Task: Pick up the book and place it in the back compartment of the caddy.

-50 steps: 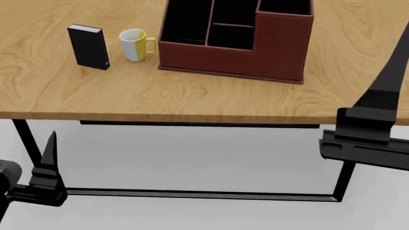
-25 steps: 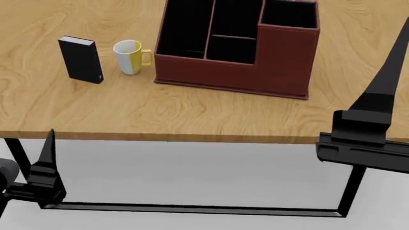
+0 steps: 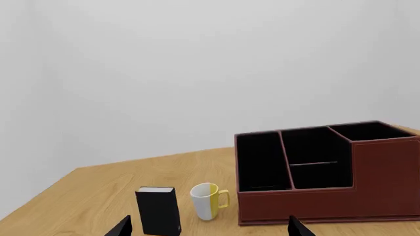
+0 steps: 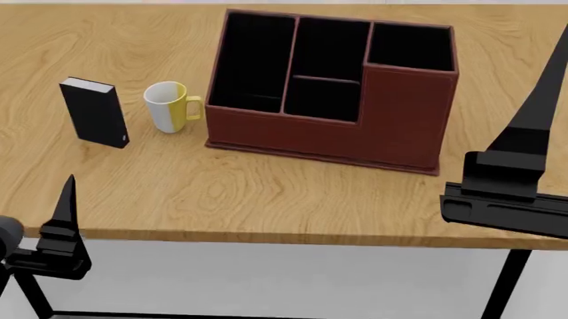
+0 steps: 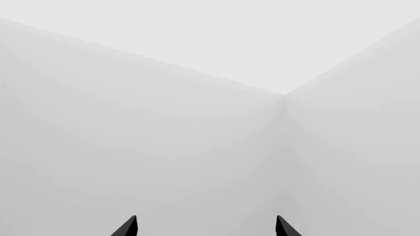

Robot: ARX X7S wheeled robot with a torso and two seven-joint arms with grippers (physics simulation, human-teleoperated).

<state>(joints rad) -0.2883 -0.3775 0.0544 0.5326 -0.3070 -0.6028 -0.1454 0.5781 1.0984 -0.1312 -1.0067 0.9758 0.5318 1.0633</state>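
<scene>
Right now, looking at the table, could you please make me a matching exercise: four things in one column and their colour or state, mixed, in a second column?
Things:
1. book
2. mug
3. caddy
4. left gripper

Descriptions:
A. reddish-brown outside, black inside
B. open, holding nothing
C. black, standing upright
D. white and yellow, with a handle

Pairs: 1-C, 2-D, 3-A, 4-B

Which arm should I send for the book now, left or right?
Left, most likely. The book stands upright at the table's left end, beside the mug, and the left gripper faces it, open. The right gripper, also open, faces only blank wall, with the caddy between its arm and the book.
</scene>
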